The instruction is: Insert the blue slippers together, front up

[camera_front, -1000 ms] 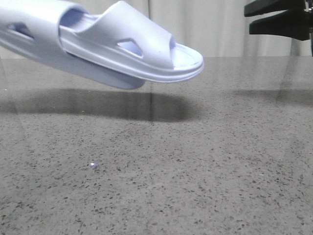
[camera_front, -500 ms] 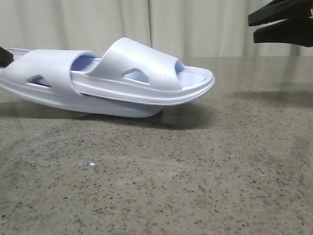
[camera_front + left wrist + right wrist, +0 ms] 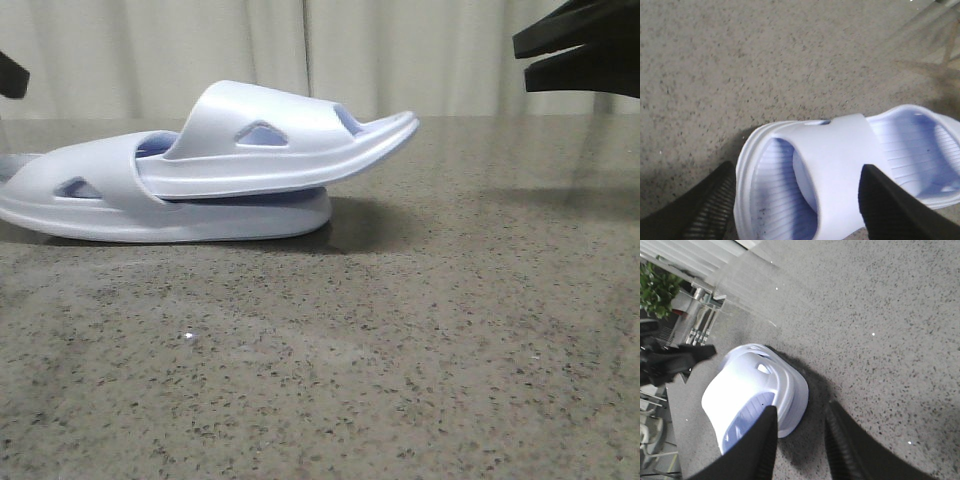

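Note:
The two blue slippers are nested on the table. The lower slipper [image 3: 110, 205] lies flat at the left. The upper slipper [image 3: 290, 140] is pushed through the lower one's strap, its toe pointing right and tilted up. My left gripper [image 3: 797, 167] is open, its fingers spread on either side of the pair [image 3: 840, 155] and apart from it. In the front view only a black tip [image 3: 8, 75] shows, above the heel end. My right gripper [image 3: 522, 60] is open and empty, in the air at the upper right. Its wrist view shows the pair's toe end [image 3: 755, 390] beyond the fingers.
The speckled grey table [image 3: 400, 350] stretches in front of and to the right of the slippers. A pale curtain [image 3: 420, 50] hangs behind it. The right wrist view shows my left arm [image 3: 670, 362] beyond the slippers and a green plant [image 3: 657, 287] off the table.
The nested slippers came down from the air to rest on the table. The left gripper let go of them and rose. The right gripper barely moved.

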You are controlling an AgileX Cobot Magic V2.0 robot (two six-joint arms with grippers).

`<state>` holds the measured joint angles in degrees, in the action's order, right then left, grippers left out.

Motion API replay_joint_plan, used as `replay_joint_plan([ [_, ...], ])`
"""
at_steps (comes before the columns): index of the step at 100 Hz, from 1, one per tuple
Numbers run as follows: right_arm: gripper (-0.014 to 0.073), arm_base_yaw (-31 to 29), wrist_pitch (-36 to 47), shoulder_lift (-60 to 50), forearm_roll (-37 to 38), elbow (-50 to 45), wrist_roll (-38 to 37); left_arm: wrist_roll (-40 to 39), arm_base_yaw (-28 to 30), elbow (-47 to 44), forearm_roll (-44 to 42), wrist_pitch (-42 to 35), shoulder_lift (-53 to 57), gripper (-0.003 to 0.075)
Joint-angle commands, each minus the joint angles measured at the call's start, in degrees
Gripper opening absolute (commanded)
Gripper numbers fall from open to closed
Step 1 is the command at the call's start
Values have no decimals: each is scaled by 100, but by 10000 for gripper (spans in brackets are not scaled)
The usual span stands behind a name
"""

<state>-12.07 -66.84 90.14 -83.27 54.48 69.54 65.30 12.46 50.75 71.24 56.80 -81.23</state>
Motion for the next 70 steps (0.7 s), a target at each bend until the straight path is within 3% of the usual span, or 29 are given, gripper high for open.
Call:
replay_joint_plan([
  [1,188,-131,-788,-379,-127,167,23,38,142,397,262,453,422,467],
  [10,175,-254,-788,-598,-68,167,23,38,299,601,277,642,713,445],
  [17,127,-271,-788,-768,-68,167,23,15,355,684,277,666,968,381],
  [35,-102,-271,-667,-1164,11,157,23,27,365,708,266,457,1644,17],
  [53,-89,-222,-288,-1629,-149,-173,23,27,365,695,230,-147,2279,15],
  [70,-89,83,889,-2377,-163,-757,23,27,301,400,79,-1149,2979,15],
])
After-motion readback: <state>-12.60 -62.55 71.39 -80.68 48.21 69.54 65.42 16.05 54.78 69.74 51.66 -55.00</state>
